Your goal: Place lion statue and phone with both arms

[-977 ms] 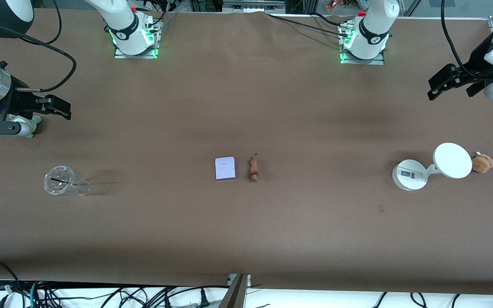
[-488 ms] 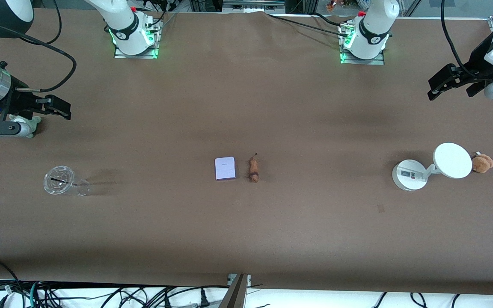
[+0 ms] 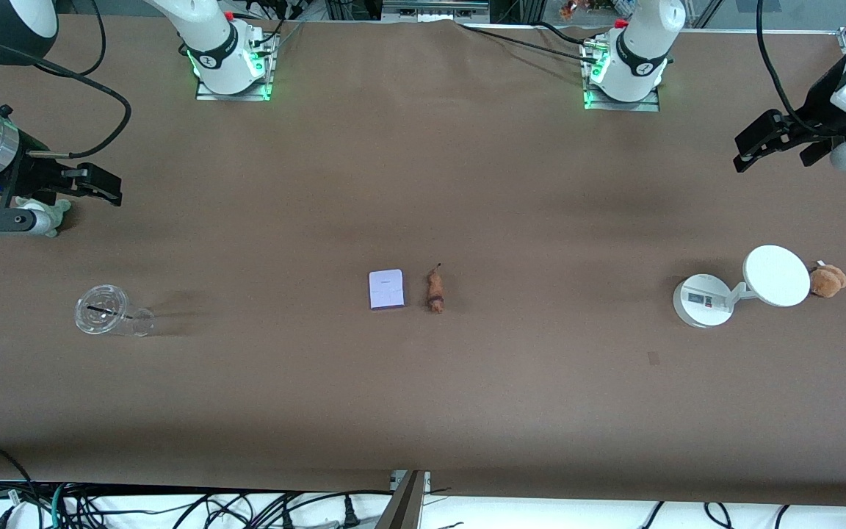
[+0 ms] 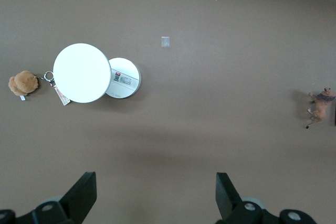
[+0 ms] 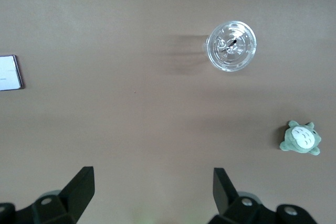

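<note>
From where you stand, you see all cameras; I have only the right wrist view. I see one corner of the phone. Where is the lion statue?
Observer: The lion statue lies beside the phone, toward the left arm's end, apart from it.
Operator: Does the left gripper hold something?
Observer: No. The left gripper is open and empty, up over the table's end near a white stand.
Operator: And my gripper?
Observer: The right gripper is open, over a grey-green plush.

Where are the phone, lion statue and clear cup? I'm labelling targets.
phone (image 3: 386, 289), front view, middle of its flat top.
lion statue (image 3: 435, 292), front view, its body.
clear cup (image 3: 102, 309), front view, its lid.
</note>
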